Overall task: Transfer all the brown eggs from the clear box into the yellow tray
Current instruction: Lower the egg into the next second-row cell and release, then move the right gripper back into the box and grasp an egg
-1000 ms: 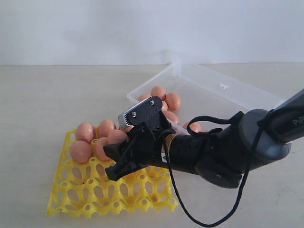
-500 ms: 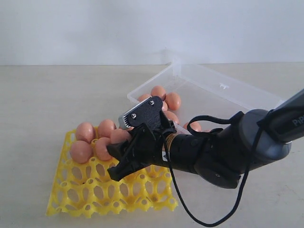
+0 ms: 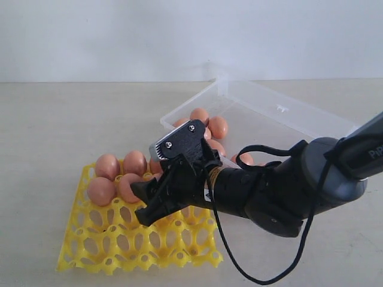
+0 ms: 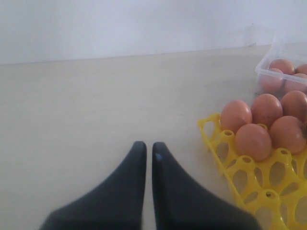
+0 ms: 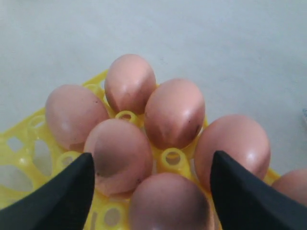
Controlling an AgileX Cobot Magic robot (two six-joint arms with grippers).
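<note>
1. Exterior view: the openwork plastic yellow tray (image 3: 90,251) is seen by the near edge of the tabletop (image 3: 48,119), and the clear box (image 3: 311,119) toward its far right corner. Smooth matte brown eggs (image 3: 108,165) are held in both. The right gripper (image 3: 142,203) is over the tray, fingers apart. Lettering (image 3: 374,153) on the arm (image 3: 287,191) is cut off after "Pi".
2. Left wrist view: the left gripper (image 4: 145,146) is over bare tabletop beside the tray, its tapered black fingers together.
3. Right wrist view: 7 eggs are shown, 2 cropped. 1 is flanked by the spread fingers; contact cannot be told.

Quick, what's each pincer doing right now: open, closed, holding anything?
Left pincer: closed, empty.
Right pincer: open, gripping nothing, over the brown eggs in the yellow tray.
</note>
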